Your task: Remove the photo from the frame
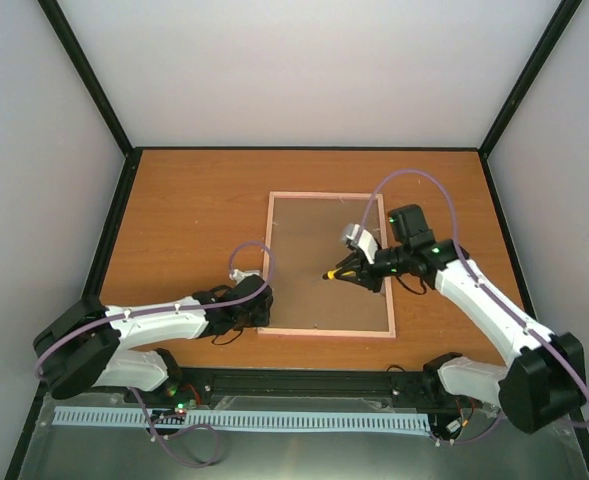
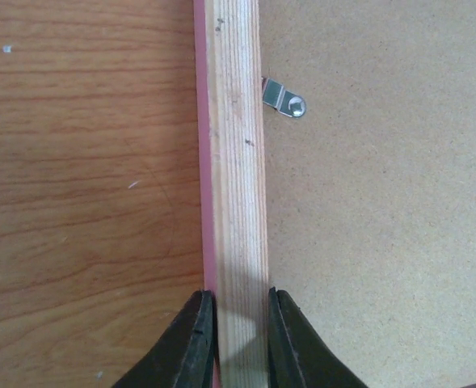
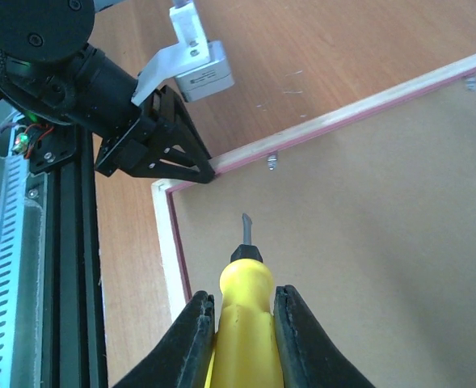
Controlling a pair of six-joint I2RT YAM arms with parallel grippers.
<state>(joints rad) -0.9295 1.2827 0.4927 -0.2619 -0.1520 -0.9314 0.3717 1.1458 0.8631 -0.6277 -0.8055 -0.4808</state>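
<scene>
My L gripper (image 2: 242, 305) pinches frame (image 2: 233, 162) rail. R gripper (image 3: 244, 301) clamps screwdriver (image 3: 246, 279), tip over board (image 3: 367, 242). Frame face-down, mid-table (image 1: 174, 200) (photo hidden under board).

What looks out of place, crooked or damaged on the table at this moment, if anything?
Nothing stands out. The frame lies flat, back side up, with the brown backing board seated inside it. The left gripper clamps its rail; the right gripper holds a yellow screwdriver over the board.
</scene>
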